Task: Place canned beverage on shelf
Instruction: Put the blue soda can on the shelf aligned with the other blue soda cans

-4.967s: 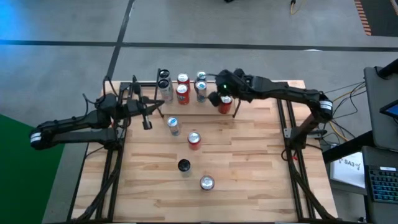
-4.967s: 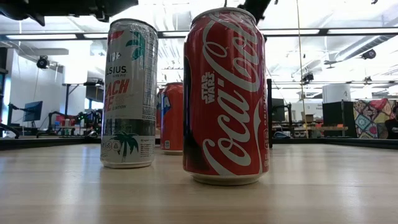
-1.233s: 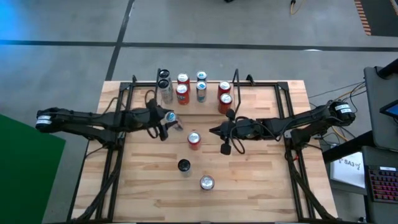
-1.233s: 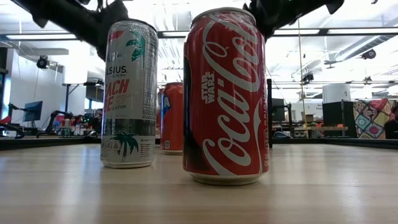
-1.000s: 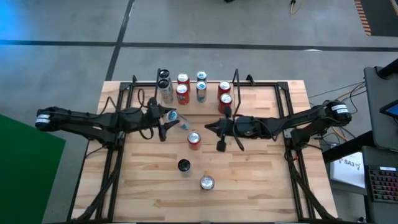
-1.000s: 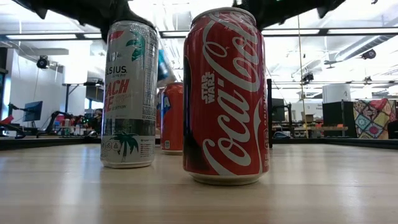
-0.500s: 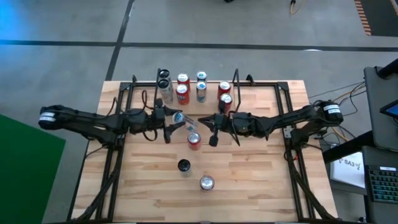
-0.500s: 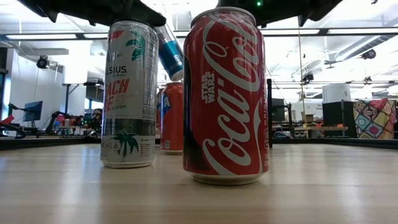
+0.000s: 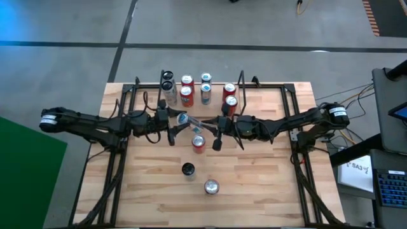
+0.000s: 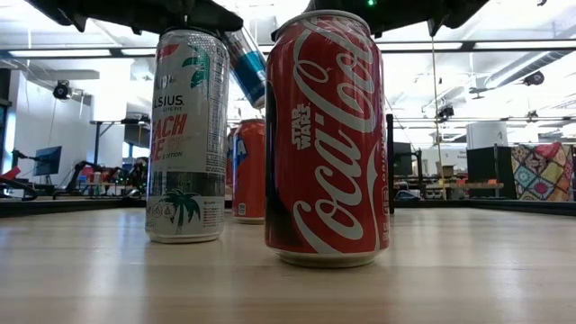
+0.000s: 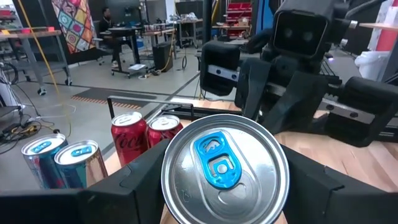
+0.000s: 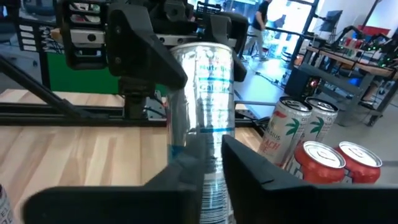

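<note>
One slim silver-and-blue aluminium can (image 9: 189, 121) hangs tilted at the centre of the high view, clamped across its body by the left gripper (image 9: 172, 126).
The right gripper (image 9: 215, 131) sits just beside it, open or closed I cannot tell. The black-rod shelf with a wooden floor (image 9: 216, 108) waits at upper centre. The can likely handles as smooth, slippery and thin-walled: grasp mid-body, firmly but gently.

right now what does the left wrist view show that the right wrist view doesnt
Only the left wrist view shows the held can's lid with its blue tab, two blue-topped cans, and the right gripper head-on. Only the right wrist view shows the held can's silver side, two palm-print cans, and the left gripper clamping that can. Both show two red cans standing together.
</note>
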`<state>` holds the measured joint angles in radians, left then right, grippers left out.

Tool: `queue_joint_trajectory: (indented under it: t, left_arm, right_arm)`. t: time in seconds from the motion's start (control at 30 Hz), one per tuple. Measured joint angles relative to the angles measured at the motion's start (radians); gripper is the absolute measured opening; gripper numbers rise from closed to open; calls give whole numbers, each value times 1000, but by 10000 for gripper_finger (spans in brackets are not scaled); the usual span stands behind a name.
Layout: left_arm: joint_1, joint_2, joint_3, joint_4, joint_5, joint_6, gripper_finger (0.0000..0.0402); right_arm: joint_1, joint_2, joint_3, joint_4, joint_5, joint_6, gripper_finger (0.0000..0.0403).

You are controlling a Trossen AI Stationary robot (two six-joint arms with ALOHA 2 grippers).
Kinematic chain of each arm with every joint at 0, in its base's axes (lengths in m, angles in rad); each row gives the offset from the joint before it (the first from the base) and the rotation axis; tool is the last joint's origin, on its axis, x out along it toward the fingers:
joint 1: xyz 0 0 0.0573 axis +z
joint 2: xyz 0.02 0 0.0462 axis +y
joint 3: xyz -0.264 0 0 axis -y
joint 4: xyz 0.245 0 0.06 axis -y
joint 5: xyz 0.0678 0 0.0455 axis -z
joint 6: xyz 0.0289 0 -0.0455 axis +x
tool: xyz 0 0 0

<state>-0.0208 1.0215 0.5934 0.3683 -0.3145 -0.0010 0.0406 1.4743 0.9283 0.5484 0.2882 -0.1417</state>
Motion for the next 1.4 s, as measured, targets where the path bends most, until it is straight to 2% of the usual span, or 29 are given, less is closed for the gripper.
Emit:
queue_joint_trajectory:
  t: [0.43,0.57,0.7,0.93,1.13,1.23,1.37,1.4]
  left_arm:
    - [1,7,0,25,0,0,227]
    - [1,21,0,63,0,0,228]
    - [1,48,0,125,1,2,228]
    - [1,75,0,174,12,7,229]
    - [1,71,0,173,12,4,233]
    - [0,70,0,169,13,8,247]
    - [0,67,0,172,18,19,276]
    - [0,64,0,171,18,27,283]
  right_arm:
    - [0,2,0,-30,0,66,273]
    - [0,2,22,-92,-8,66,319]
    - [0,26,89,-207,-8,64,341]
    - [0,108,211,-367,76,39,344]
    - [0,156,264,-388,127,13,322]
    - [0,161,267,-388,138,13,287]
    - [0,155,256,-395,139,10,211]
    - [0,149,250,-394,138,8,207]
